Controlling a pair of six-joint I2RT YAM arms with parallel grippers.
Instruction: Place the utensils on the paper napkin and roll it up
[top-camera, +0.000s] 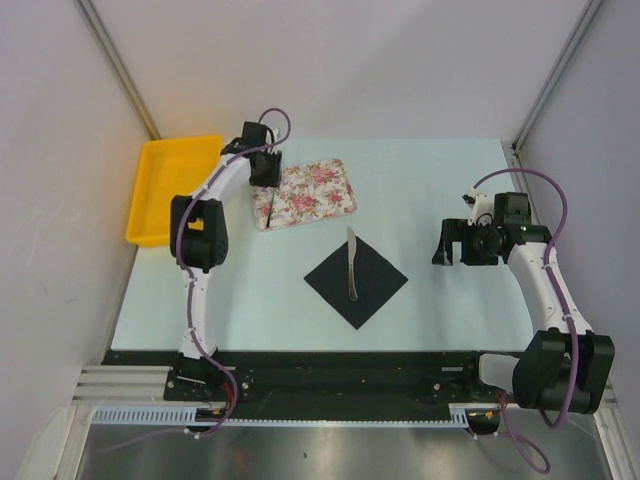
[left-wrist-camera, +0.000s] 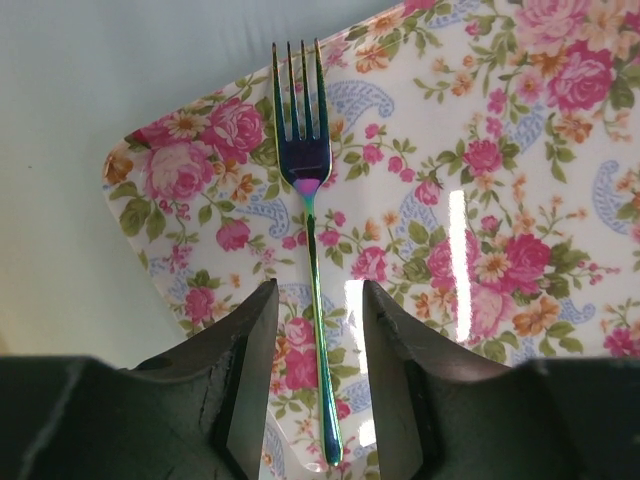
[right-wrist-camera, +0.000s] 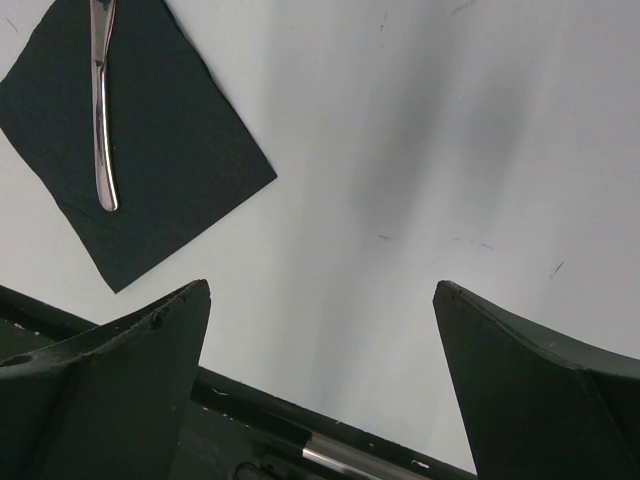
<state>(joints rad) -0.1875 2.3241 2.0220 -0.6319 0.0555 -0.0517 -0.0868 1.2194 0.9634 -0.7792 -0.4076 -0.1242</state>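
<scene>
The fork (left-wrist-camera: 312, 262) was polished metal, iridescent. The floral tray (left-wrist-camera: 520, 150) looked glossy, smooth. The napkin (right-wrist-camera: 180, 150) was matt black paper; the silvery utensil (right-wrist-camera: 98, 130) smooth, shiny metal.

Top edge cuts off upper end of utensil (right-wrist-camera: 100, 120) on napkin (right-wrist-camera: 170, 150); floral tray (left-wrist-camera: 520, 200) runs off right and bottom edges; overhead, fork (left-wrist-camera: 300, 160) barely readable.

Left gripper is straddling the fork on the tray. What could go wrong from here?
1. The fork has a thin handle lying flat on the glossy tray; the left gripper may slip off it, or scrape the tray and shift it.
2. One utensil already lies on the napkin; setting the fork beside it might nudge it or the thin sheet.
</scene>
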